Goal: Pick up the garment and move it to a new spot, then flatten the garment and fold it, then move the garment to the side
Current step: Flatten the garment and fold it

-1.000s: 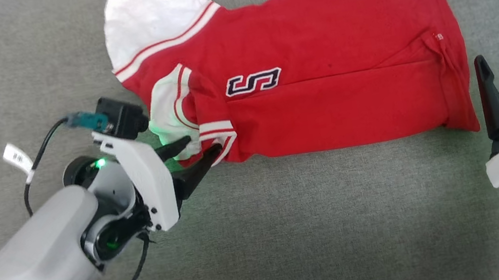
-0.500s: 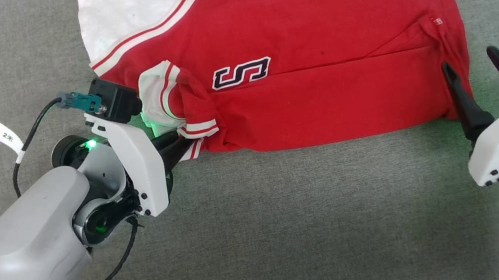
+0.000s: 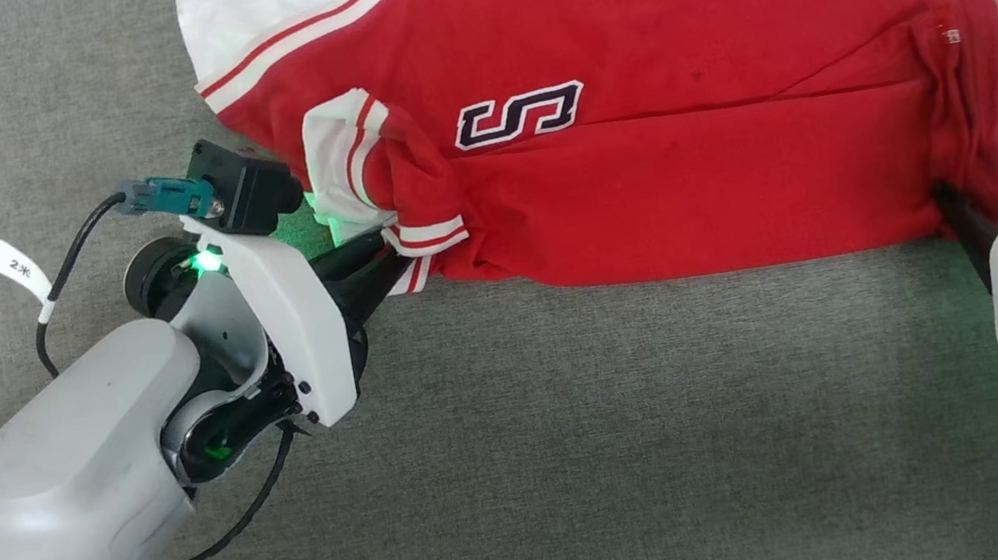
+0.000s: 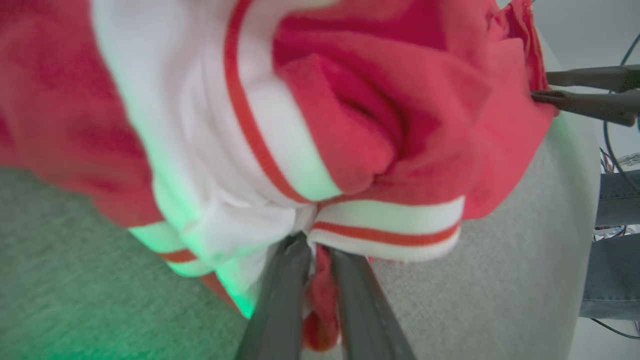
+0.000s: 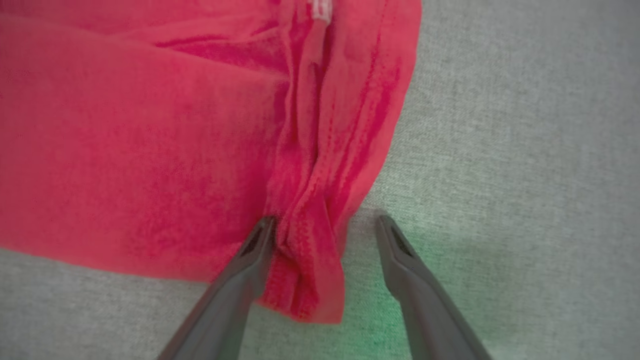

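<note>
The garment (image 3: pixel 630 96) is a red jersey with white sleeves and striped trim, lying folded lengthwise across the grey cloth surface (image 3: pixel 590 457). My left gripper (image 3: pixel 389 260) is shut on its near left corner, by the striped trim. In the left wrist view the two fingers (image 4: pixel 280 300) pinch red fabric of the garment (image 4: pixel 350 125) just under the striped band. My right gripper (image 3: pixel 995 187) stands open at the near right corner. In the right wrist view this gripper (image 5: pixel 325 225) straddles the bunched corner of the garment (image 5: pixel 150 125), its left fingertip touching the fabric.
The grey cloth surface spreads in front of the garment and on both sides. A black cable with a white tag (image 3: pixel 16 270) loops off my left wrist. A person's jeans-clad legs (image 4: pixel 610 250) and loose wires stand beyond the table edge.
My left gripper has shut on the garment's near left corner. My right gripper moved down and now straddles the near right corner. The head camera shifted, so the garment sits higher in view.
</note>
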Available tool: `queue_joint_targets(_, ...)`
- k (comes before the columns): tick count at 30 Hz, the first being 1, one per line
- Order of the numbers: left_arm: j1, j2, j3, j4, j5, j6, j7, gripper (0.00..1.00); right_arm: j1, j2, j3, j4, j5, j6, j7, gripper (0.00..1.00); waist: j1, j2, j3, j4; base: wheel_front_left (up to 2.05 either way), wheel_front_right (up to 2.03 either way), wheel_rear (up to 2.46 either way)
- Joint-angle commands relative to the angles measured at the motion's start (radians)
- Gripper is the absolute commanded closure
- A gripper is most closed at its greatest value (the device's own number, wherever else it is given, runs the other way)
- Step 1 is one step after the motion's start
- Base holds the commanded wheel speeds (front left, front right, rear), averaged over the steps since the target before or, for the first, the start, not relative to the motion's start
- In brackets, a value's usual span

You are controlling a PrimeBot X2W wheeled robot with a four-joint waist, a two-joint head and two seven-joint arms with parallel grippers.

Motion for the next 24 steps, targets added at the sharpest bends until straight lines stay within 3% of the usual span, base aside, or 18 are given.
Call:
queue_joint_targets(1, 0.043, -0.028, -0.057, 0.035, 0.000, 0.016, 0.018, 1.00, 0.001, 0.015, -0.001, 0.031, -0.003, -0.001, 0.025, 0.00, 0.0000, -0.0001, 0.009, 0.007, 0.00, 0.00, 0.00)
queue_joint_targets(2, 0.040, -0.026, -0.059, 0.036, -0.002, 0.016, 0.013, 1.00, -0.001, 0.017, 0.001, 0.042, -0.005, -0.001, 0.032, 0.00, 0.0000, -0.0001, 0.012, 0.009, 0.00, 0.00, 0.00)
queue_joint_targets(3, 0.037, -0.025, -0.063, 0.037, -0.004, 0.017, 0.007, 1.00, -0.003, 0.017, 0.002, 0.058, -0.005, -0.001, 0.033, 0.55, 0.0000, -0.0001, 0.013, 0.010, 0.00, 0.00, 0.00)
queue_joint_targets(5, 0.036, -0.024, -0.069, 0.038, -0.010, 0.017, -0.005, 1.00, -0.008, 0.027, -0.002, 0.083, -0.004, -0.001, 0.026, 1.00, 0.0000, -0.0001, 0.011, 0.012, 0.00, 0.00, 0.00)
queue_joint_targets(15, 0.108, 0.054, -0.078, -0.027, -0.057, 0.010, -0.092, 1.00, -0.012, 0.037, -0.019, 0.101, 0.014, -0.003, -0.080, 1.00, 0.0000, -0.0001, -0.053, 0.008, 0.00, 0.00, 0.00)
queue_joint_targets(24, 0.209, 0.157, -0.077, -0.147, -0.061, 0.010, -0.165, 1.00, 0.092, 0.000, -0.012, 0.034, 0.069, -0.003, -0.058, 1.00, 0.0000, -0.0001, -0.105, 0.016, 0.00, 0.00, 0.00)
